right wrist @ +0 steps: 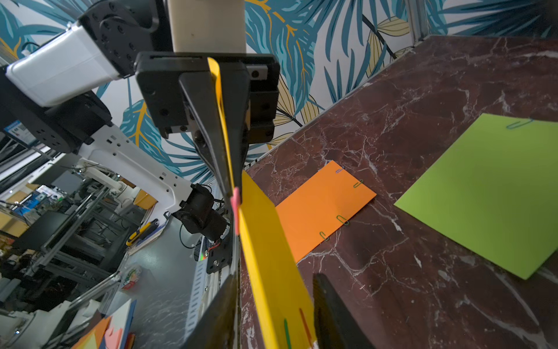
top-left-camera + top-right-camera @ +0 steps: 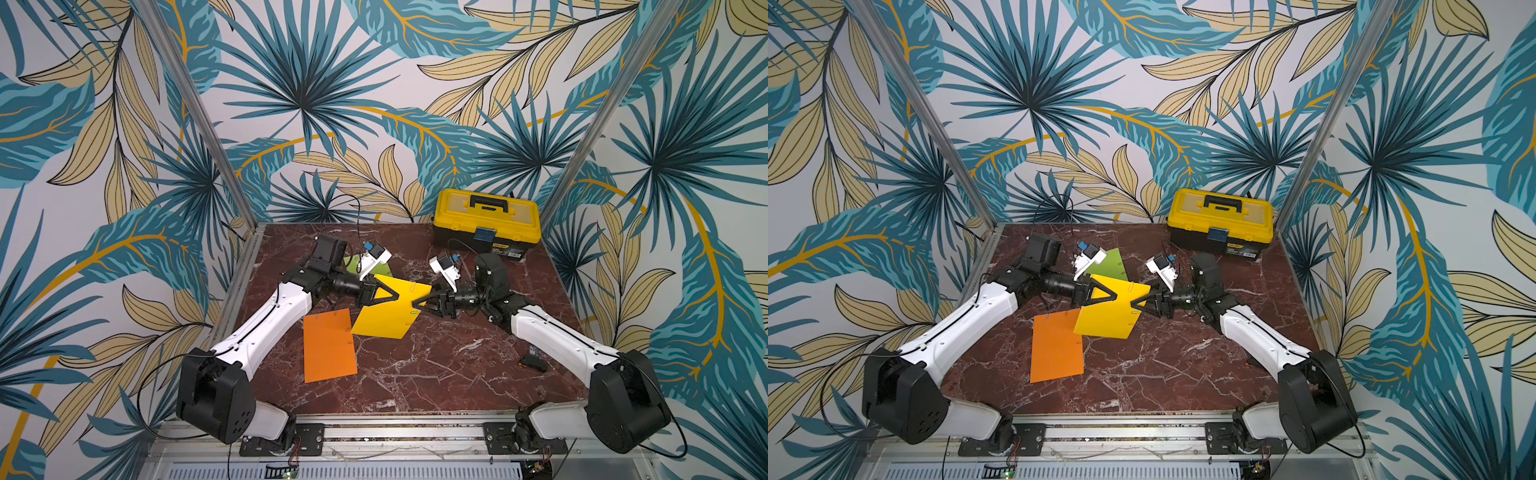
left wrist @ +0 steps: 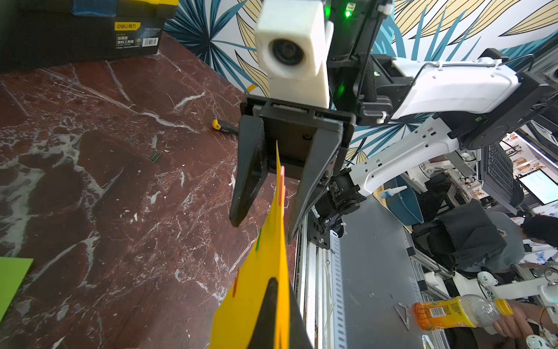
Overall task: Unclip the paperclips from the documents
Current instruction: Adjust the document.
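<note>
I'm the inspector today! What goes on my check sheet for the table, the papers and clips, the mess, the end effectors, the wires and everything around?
Surface: dark red marble tabletop with white veins.
Job's things: yellow sheet held up between the arms, with a red paperclip on its edge. The orange sheet and green sheet lie flat with clips on their edges. One loose green paperclip lies on the tabletop.
Clutter: yellow toolbox at the back, small black tool beside the right arm.
End effectors: left end effector is shut on the yellow sheet. The right end effector is open around the sheet's edge.
Cables: black cable loops by the left arm's base.
Surroundings: leaf-patterned walls, metal posts.
</note>
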Available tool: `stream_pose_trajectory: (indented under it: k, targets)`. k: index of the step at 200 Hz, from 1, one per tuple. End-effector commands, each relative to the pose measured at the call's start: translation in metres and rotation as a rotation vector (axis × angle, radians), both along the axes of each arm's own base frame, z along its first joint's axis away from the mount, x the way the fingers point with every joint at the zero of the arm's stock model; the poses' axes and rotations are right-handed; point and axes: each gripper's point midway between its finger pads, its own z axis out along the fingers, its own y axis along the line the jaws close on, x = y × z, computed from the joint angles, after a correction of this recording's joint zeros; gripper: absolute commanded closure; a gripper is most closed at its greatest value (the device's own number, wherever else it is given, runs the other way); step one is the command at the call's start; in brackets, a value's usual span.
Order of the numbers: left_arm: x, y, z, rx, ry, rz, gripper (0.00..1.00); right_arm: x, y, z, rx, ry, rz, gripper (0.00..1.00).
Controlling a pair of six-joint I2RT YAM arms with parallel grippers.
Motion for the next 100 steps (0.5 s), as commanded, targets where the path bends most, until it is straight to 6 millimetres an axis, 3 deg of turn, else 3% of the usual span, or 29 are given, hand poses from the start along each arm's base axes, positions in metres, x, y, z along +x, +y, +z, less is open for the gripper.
stream_pose_trajectory:
  k: [1,75,100]
  targets:
    - [-0.007,0.004,0.005,-0.013,-0.036,-0.004,1.0,-0.006,-0.008,-0.001,-0.1,-0.054,-0.008,0.49]
    - [-0.018,0.004,-0.024,0.045,0.028,-0.021,1.0,-0.005,-0.011,0.011,-0.193,-0.094,0.039,0.43]
    - [-0.022,0.003,-0.037,0.094,0.049,-0.037,1.0,-0.01,-0.003,0.002,-0.237,-0.061,0.105,0.42]
